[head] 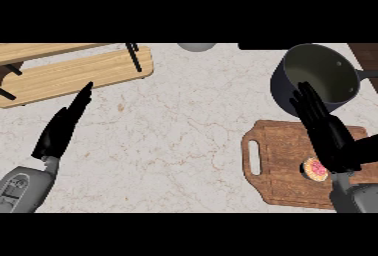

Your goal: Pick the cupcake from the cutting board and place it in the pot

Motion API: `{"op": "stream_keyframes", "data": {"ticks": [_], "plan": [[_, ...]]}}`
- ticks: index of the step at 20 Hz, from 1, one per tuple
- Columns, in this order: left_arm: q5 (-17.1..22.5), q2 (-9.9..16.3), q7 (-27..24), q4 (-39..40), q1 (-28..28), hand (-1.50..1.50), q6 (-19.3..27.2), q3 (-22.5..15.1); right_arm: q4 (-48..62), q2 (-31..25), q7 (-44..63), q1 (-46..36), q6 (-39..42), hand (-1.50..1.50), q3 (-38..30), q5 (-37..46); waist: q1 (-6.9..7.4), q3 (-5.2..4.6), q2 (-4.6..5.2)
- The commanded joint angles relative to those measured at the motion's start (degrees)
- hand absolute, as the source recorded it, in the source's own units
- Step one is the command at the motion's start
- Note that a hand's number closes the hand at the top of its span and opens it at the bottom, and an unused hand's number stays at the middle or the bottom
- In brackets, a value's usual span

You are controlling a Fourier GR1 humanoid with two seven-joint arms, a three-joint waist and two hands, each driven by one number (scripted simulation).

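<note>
Right hand poised over the cupcake on the cutting board

Nearest, the right hand (328, 135) hovers above the cutting board (284, 165), fingers straight and holding nothing, the cupcake (316, 169) just beside its palm, likely lined up for a grasp. The left hand (63, 127) rests open over the worktop (184, 130), well apart. Farther back stands the pot (295, 90), mouth open, close by for the drop.

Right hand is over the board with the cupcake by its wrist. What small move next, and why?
Probably draw the right hand back and down toward the cupcake. Its straight fingers hold nothing, and the cupcake sits on the cutting board beside the palm, not yet in the pot.
</note>
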Motion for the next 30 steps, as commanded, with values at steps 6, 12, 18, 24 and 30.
{"op": "stream_keyframes", "data": {"ticks": [6, 12, 18, 24, 30], "plan": [[1.8, 1.5, -3.7, 0.0, 8.7, 0.0, 6.5, 9.5, 10.2, -17.8, 3.1, 14.8, 10.4, 1.5, -11.5, -2.7, 0.26, 0.47, -1.06], [3.2, 0.0, -3.0, -3.6, 13.9, 0.0, 5.6, 8.4, 9.4, -20.1, -27.0, 19.9, -6.6, -1.5, -15.1, 20.7, -0.36, 0.69, -1.61], [2.6, -0.4, -1.1, -8.9, 16.3, 0.0, 4.2, 10.1, 3.7, -21.4, -29.6, 29.6, 1.1, -1.5, -19.8, 18.8, 0.18, 0.48, -1.12], [1.2, -2.1, -2.4, -7.4, 16.0, 0.0, 4.1, 9.2, -5.8, -30.2, -11.5, 26.1, 6.9, -1.5, -17.0, 21.9, 0.5, 0.4, -1.03], [1.0, -2.5, -2.0, -6.5, 14.1, 0.0, 3.7, 9.5, -9.8, -36.7, 3.8, 19.3, 15.0, -1.5, -8.7, 25.9, 1.54, 0.37, -0.72]]}}
